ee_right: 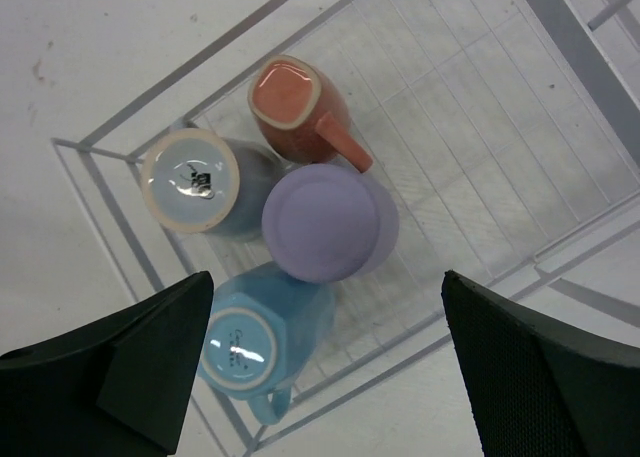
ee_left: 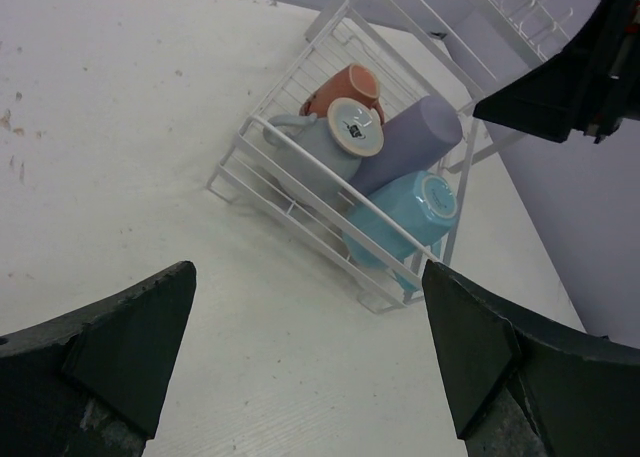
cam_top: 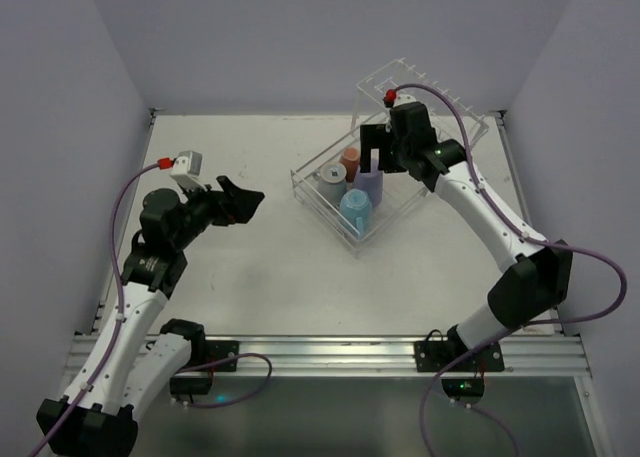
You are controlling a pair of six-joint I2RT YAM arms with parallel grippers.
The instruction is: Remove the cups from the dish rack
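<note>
The white dish rack (cam_top: 322, 209) stands right of the table's middle. Its low basket holds four cups, bases up and close together: salmon-pink (cam_top: 350, 160), grey-blue (cam_top: 331, 174), lavender (cam_top: 369, 184) and light blue (cam_top: 355, 209). My right gripper (cam_top: 376, 162) hangs open above them, touching none. In the right wrist view its fingers flank the lavender cup (ee_right: 328, 222), with the salmon-pink cup (ee_right: 295, 112), grey-blue cup (ee_right: 195, 185) and light blue cup (ee_right: 262, 337) around it. My left gripper (cam_top: 252, 203) is open and empty, left of the rack.
The rack's raised tilted tier with pegs (cam_top: 420, 82) stands behind the basket, near the right arm's wrist. Grey walls close in the table at the back and on both sides. The left wrist view shows the rack (ee_left: 262, 107) and the right gripper's fingers (ee_left: 560, 87) above it.
</note>
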